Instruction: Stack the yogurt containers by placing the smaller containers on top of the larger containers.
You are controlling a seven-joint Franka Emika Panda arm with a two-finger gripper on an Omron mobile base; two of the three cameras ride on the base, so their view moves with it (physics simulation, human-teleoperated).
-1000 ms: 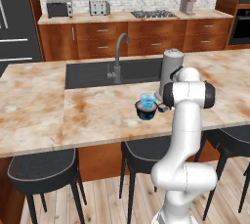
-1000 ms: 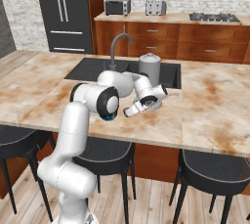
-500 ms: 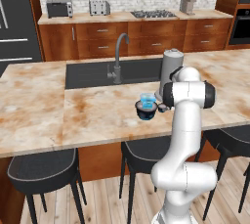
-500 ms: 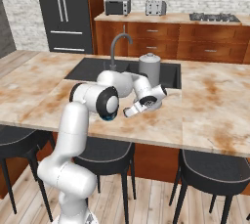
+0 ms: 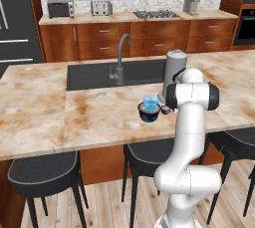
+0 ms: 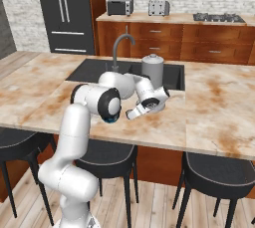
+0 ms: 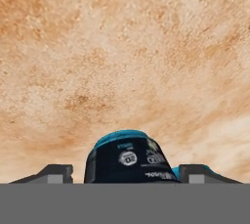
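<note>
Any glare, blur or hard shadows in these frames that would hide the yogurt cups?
Left base view: even, flat lighting, no glare; the translucent light-blue cup on the squat dark navy tub reads clearly. Right base view: the white arm hides the stack. Hand view: marble counter looks soft and smeared, the tub's label sharp between the fingers.

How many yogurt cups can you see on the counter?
2: a light blue cup sitting on top of a dark navy tub, near the counter's front edge. Another may be hidden behind the arm.

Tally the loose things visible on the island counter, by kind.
Yogurt containers: 2 (light-blue cup sitting on dark navy tub)
Tall grey cylinder: 1
Total: 3
</note>
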